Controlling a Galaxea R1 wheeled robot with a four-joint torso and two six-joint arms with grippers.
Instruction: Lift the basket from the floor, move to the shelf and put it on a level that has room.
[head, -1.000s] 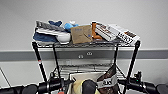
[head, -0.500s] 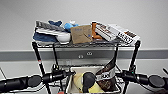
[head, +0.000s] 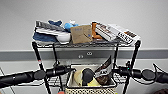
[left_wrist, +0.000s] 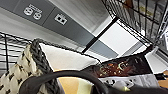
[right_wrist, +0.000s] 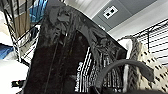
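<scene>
The cream woven basket (head: 90, 88) hangs in front of the black wire shelf (head: 85, 45), held at its two ends between my arms. My left gripper (head: 67, 70) is at its left end and my right gripper (head: 117, 71) at its right end. A dark snack bag (head: 103, 72), a yellow item and a round black item sit inside. The basket's woven wall (left_wrist: 17, 72) and a dark looped handle (left_wrist: 62, 76) show close in the left wrist view. The right wrist view has the snack bag (right_wrist: 67, 55) and the basket wall (right_wrist: 147, 57). The grey wire level (head: 53, 81) lies behind the basket.
The shelf's top tier carries boxes (head: 81, 33), blue cloth (head: 43, 37) and a white bowl (head: 63, 37). A grey wall strip with outlets (head: 85, 55) runs behind the rack. Black posts (head: 38, 62) stand on either side of the basket.
Both arms have risen with the basket between them, from the picture's bottom edge up to the second tier's height. The rack and its load have not shifted.
</scene>
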